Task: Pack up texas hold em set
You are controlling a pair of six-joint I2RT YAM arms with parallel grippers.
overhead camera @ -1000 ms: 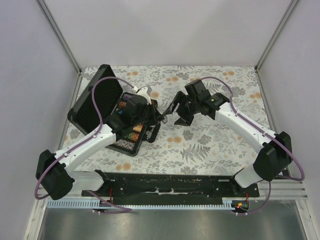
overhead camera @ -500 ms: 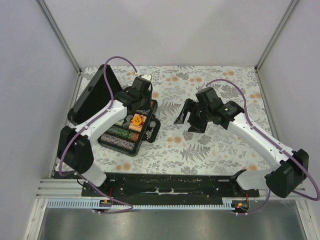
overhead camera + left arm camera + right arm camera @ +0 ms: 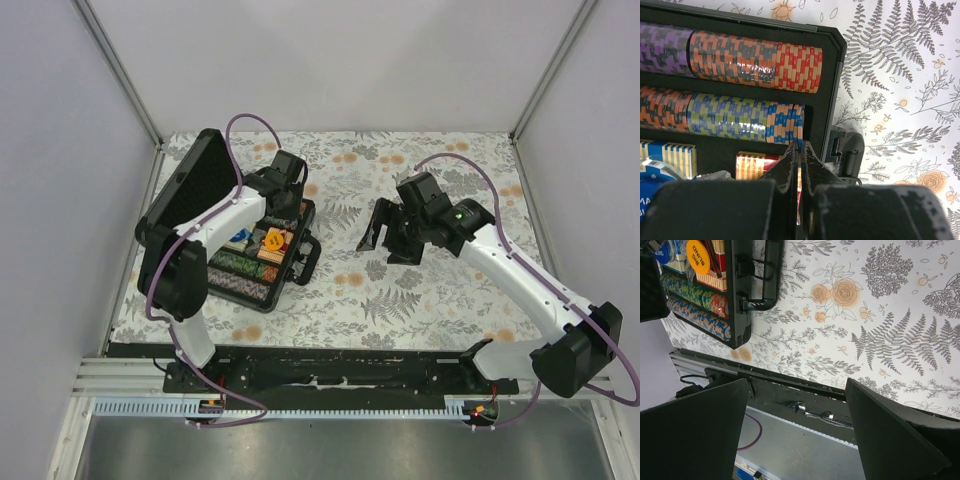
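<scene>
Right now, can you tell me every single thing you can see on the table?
case: one, black, open on the left side, lid standing up
chip rows: several, multicoloured, lying in the case
BIG BLIND disc: one, orange, resting on the cards in the case
blue disc: one, blue, beside the orange one
reddish deck: one, in the case next to the chip rows
blue-striped deck: one, beside the reddish deck
tablecloth: one, white with grey ferns and orange flowers, covering the table
left gripper: one, black, shut, over the case
right gripper: one, black, open and empty, above bare cloth right of the case
</scene>
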